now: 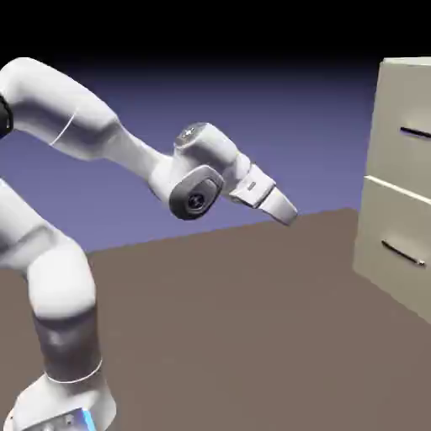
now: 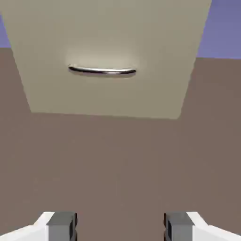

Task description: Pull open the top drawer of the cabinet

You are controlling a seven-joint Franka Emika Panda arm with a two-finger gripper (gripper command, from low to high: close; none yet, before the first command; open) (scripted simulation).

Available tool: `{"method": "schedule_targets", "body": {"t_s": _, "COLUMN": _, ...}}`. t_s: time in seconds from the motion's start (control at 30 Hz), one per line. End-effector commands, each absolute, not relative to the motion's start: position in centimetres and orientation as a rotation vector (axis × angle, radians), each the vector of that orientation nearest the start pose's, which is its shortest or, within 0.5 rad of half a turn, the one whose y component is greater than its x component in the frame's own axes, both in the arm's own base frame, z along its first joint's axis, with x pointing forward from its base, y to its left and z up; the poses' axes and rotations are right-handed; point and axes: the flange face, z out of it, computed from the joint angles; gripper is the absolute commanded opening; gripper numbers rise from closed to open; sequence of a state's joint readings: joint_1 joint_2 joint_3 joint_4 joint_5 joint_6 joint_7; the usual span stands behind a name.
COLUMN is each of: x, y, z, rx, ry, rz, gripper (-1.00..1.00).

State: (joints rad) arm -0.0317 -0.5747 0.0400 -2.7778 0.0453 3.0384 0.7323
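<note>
I've got the hand [image 1: 289,212] hanging in free air over the bench [image 1: 236,320], fingers [image 2: 61,225] spread wide w/ nothing between them, so released, not gripping anything. In the hand view both grey tips sit at the bottom edge, brown bench surface fills the gap past them, then the cabinet [image 1: 396,185] front further out. In the exterior view the cabinet stands at the far right of the bench, well apart from the hand. Its top drawer [image 1: 404,109] is the upper panel, w/ a dark bar handle [image 1: 416,133] only partly in shot at the right edge; the lower drawer [image 1: 391,244] has its own handle [image 1: 402,253] beneath. Both fronts look flush, so I judge nothing's pulled yet, still the approach step. Careful: the hand view shows only one handle [image 2: 102,70], and I can't tell for sure which drawer it belongs to; since the hand tilts down, I suspect the lower one. To do this well I'd lift and level the wrist, bring the upper bar centred between the tips, keep the fingers spread till they straddle it above and below, close firmly, then pull straight back along the drawer's travel, no sideways drag.
</note>
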Motion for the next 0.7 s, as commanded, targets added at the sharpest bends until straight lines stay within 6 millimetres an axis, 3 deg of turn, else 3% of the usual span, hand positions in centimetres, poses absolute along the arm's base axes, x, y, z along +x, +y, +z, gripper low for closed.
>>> {"method": "schedule_targets", "body": {"t_s": 0.0, "x": 39.8, "y": -0.3, "z": 49.1, "rx": -2.405, "ry": 1.005, "rz": -1.126, "gripper": 0.0}}
{"method": "schedule_targets", "body": {"t_s": 0.17, "x": 41.1, "y": -1.1, "z": 56.1, "rx": -2.222, "ry": 1.102, "rz": -1.297, "gripper": 0.0}}
{"method": "schedule_targets", "body": {"t_s": 0.37, "x": 42.0, "y": -0.5, "z": 63.4, "rx": -2.01, "ry": 1.161, "rz": -1.458, "gripper": 0.0}}
{"method": "schedule_targets", "body": {"t_s": 0.67, "x": 43.7, "y": 3.1, "z": 71.0, "rx": -1.74, "ry": 1.171, "rz": -1.599, "gripper": 0.0}}
